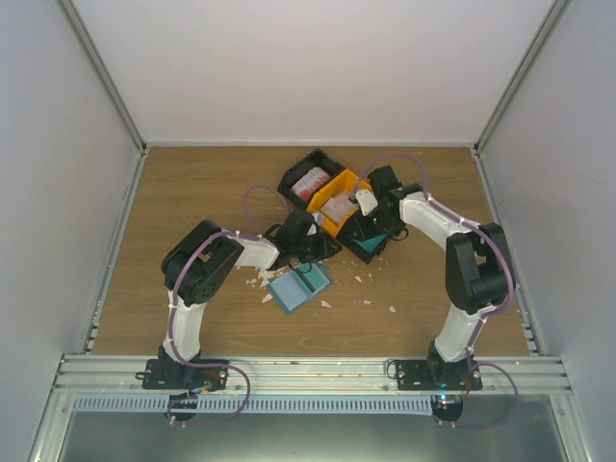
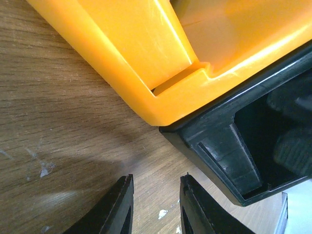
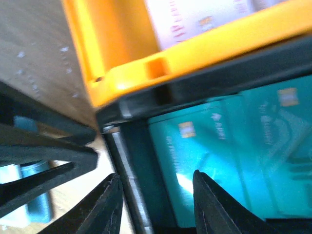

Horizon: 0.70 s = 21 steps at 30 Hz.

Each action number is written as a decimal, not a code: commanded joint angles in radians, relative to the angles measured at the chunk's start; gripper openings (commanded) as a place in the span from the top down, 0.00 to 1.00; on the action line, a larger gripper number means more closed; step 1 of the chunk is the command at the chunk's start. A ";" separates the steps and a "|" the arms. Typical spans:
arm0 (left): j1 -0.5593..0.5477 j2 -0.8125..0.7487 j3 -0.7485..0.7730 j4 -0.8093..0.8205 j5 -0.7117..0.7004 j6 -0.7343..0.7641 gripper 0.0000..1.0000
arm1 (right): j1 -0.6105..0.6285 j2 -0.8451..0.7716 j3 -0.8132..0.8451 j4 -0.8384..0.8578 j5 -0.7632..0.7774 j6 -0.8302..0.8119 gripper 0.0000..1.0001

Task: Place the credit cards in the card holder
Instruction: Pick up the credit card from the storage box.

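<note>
Wood-grain table [image 1: 192, 192] carries everything. At the left, the left gripper [image 2: 157, 183] hangs low beside the corners of the orange bin [image 2: 146, 58] and a black bin [image 2: 229, 156]. Its 2 fingers stand apart with only bare wood between them, and from above its wrist hides them. Just in front of it the card holder [image 1: 298, 287] lies open and flat, pale blue with a dark teal slot strip, and white scraps [image 1: 260, 281] are scattered near it. Whether it holds a card cannot be told.

Behind, another black bin [image 1: 292, 180] holds red-and-white credit cards [image 1: 313, 181]. The orange bin touches it and holds whitish cards [image 3: 195, 19] with red print, cut off by the frame.

At the right, the right gripper [image 3: 156, 178] hovers over the nearer black bin, jaws spread and empty, with the bin's wall showing between them. Inside lie blurred teal-green cards [image 3: 229, 146], at least 2, overlapping, each with a small gold chip. Dark shapes at the left edge of the right wrist view are the left gripper's fingers, blurred.
</note>
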 commanded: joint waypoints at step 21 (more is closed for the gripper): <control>0.006 0.042 0.071 0.007 0.002 0.015 0.70 | -0.032 0.171 0.101 -0.029 0.151 -0.133 0.44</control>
